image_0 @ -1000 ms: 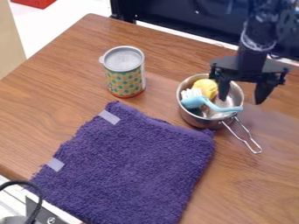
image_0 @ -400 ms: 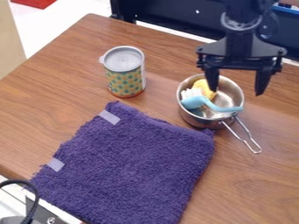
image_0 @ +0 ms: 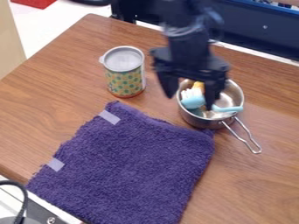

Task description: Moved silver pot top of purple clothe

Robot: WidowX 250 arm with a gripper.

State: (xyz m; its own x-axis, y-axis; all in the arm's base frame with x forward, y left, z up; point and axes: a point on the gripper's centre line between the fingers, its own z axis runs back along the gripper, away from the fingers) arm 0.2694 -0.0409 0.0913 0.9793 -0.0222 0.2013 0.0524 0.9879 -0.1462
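Shiny silver pot is sitting upright right by the fuzzy purple cloth, which is just lying flat.

High, close camera, slanting down

Brush in pot behind cloth

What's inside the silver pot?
Inside the silver pot I see a light blue brush with white bristles and something yellow. The claw hides part of the inside, so more could be there.
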